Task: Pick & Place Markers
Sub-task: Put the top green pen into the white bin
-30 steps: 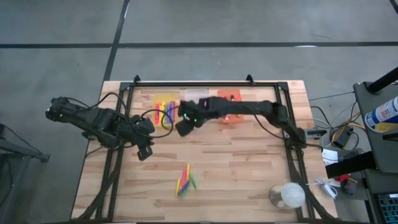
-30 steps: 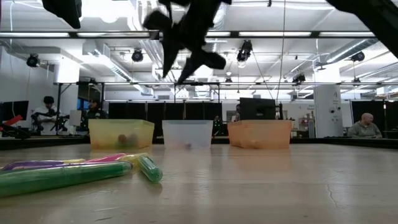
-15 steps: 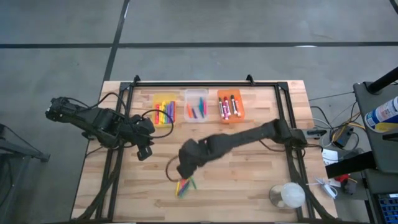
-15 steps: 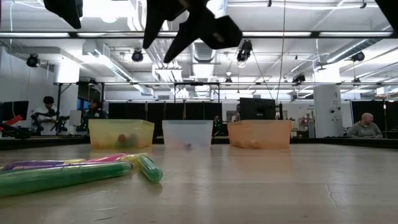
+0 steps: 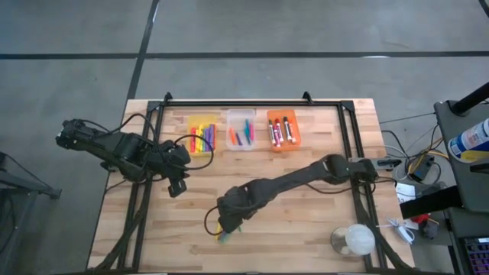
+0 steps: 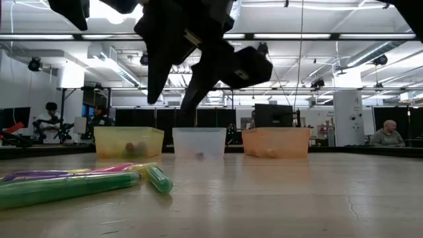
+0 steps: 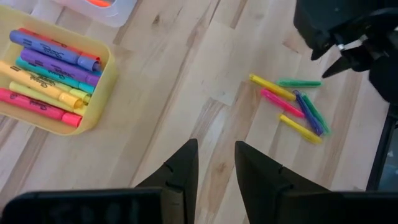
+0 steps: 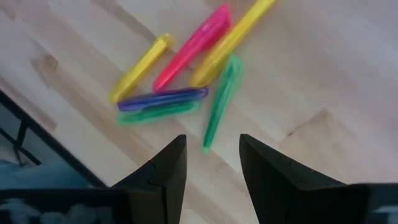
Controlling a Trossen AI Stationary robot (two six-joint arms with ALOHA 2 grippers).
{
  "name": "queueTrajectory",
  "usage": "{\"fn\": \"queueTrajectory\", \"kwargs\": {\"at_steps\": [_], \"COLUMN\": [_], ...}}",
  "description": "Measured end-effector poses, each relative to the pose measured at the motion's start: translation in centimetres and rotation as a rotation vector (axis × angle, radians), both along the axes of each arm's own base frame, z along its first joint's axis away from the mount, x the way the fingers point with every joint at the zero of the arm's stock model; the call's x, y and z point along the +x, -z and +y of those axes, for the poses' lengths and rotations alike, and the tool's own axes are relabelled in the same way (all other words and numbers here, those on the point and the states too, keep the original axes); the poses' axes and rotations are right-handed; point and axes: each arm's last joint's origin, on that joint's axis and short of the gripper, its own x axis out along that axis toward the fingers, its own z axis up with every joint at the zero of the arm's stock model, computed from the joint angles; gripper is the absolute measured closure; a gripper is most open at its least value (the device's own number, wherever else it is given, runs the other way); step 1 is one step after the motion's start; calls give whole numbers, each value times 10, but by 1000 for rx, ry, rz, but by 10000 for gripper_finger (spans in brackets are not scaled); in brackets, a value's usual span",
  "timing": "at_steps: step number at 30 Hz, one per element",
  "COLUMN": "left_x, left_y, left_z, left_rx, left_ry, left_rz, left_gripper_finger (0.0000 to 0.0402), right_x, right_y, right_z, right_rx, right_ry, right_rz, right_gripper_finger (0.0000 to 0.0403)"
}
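Left gripper [image 7: 214, 168] idling over bench's [image 5: 306, 206] left side, jaws narrowly parted, holding nothing. Yellow bin [image 5: 202, 131], clear bin [image 5: 241, 128], orange bin [image 5: 282, 129] at far edge, each holding sorted markers. Right gripper [image 8: 211, 163] hovering just above loose markers [image 8: 186, 71] near front edge — jaws parted, empty. Best approach: single out green marker [image 8: 219, 102] lying apart from cluster, close jaws across its long axis — tip pointing between them.

place: robotics lab | evidence: wooden table [image 5: 306, 206] on grey floor; ceiling lights [image 6: 370, 36], monitors [image 6: 274, 116], seated people [image 6: 386, 135] behind
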Motion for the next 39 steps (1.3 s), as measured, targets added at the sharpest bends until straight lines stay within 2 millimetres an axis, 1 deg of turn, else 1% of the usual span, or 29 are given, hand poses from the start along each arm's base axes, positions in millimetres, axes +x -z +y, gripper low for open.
{"fn": "queueTrajectory", "kwargs": {"at_steps": [6,11,17,22,26,34,39], "left_x": [0,0,1,0,0,0,0], "left_y": [0,1,9,20,27,28,28], "left_z": [0,0,0,-1,-1,-1,-1], "left_rx": [0,0,7,2,2,-7,-7], "left_ry": [2,4,4,-4,-12,-11,-11], "left_rz": [1,5,27,70,95,96,96], "left_gripper_finger": [303,303,303,303,303,303,303], "right_x": [6,5,6,9,6,7,5], "right_y": [20,27,38,39,45,53,60], "right_z": [0,-1,-3,-3,-4,-3,-4], "right_rx": [-19,-22,-18,-5,-12,3,-2], "right_ry": [-28,-28,-15,-9,-5,17,19], "right_rz": [13,22,17,-22,6,-23,-6], "right_gripper_finger": [269,275,274,279,280,280,280]}}
